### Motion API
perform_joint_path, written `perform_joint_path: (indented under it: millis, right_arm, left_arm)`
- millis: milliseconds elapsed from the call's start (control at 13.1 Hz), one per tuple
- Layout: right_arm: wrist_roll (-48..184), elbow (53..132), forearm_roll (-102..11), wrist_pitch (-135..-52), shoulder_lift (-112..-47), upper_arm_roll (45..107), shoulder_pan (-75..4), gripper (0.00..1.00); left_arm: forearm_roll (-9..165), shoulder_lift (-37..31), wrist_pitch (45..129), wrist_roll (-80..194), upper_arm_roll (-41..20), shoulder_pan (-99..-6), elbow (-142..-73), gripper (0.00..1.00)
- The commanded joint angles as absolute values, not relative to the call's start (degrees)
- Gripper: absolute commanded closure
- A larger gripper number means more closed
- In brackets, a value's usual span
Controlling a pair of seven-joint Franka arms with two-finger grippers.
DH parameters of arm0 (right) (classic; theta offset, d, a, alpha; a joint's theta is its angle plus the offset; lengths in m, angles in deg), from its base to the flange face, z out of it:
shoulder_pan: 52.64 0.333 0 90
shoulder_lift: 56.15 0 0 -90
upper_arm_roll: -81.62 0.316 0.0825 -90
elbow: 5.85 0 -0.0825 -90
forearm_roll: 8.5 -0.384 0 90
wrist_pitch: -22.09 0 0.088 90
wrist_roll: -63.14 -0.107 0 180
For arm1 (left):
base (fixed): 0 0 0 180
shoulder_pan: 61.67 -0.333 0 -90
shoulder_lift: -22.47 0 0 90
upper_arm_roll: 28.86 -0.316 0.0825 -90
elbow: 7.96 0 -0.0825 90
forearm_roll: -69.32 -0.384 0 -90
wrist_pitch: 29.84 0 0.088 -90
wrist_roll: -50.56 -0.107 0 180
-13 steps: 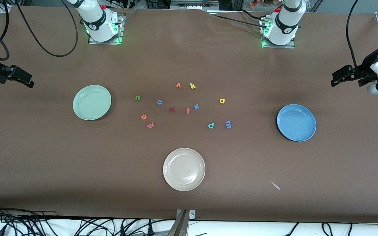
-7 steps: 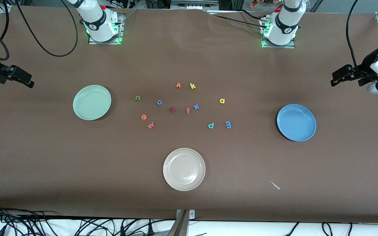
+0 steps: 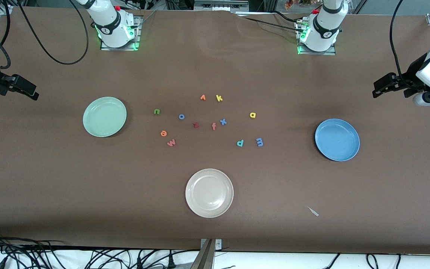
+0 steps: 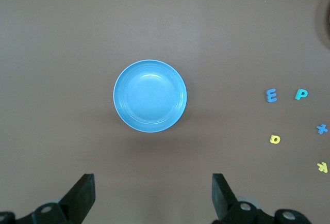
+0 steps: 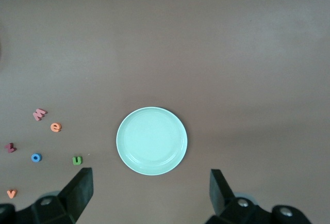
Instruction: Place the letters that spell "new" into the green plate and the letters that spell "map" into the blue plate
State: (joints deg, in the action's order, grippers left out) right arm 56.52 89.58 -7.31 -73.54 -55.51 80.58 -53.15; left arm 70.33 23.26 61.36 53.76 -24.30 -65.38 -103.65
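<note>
Both plates bare. Green plate (image 3: 104, 116) toward right arm's end of table, blue plate (image 3: 337, 139) toward left arm's end. Between them, loose on the table: olive "n" (image 3: 156, 111), orange "e" (image 3: 164, 133), pink "w" (image 3: 171, 142); yellow "a" (image 3: 252, 115), teal "p" (image 3: 240, 143), blue "m" (image 3: 259, 142). Left gripper (image 4: 152, 195) high at its table end, jaws wide, empty. Right gripper (image 5: 149, 193) likewise at its own end.

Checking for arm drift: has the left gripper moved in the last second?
Yes. In the front view the left gripper has shifted slightly toward the table's middle, jaws open.
</note>
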Motion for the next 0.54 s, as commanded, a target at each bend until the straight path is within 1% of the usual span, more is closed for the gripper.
perform_joint_path:
  millis: [0,459]
  right_arm:
    - [57.07,90.03,-7.01,-73.27,-54.65,81.09,-53.69,0.0]
    - [57.07,90.03,-7.01,-73.18,-54.65,81.45,-53.69,0.0]
  left_arm:
    - [70.81,24.14,61.39,54.26,-24.2,-65.54,-104.2,0.0]
    - [70.81,24.14,61.66,54.26,-24.29,-65.62,-104.56,0.0]
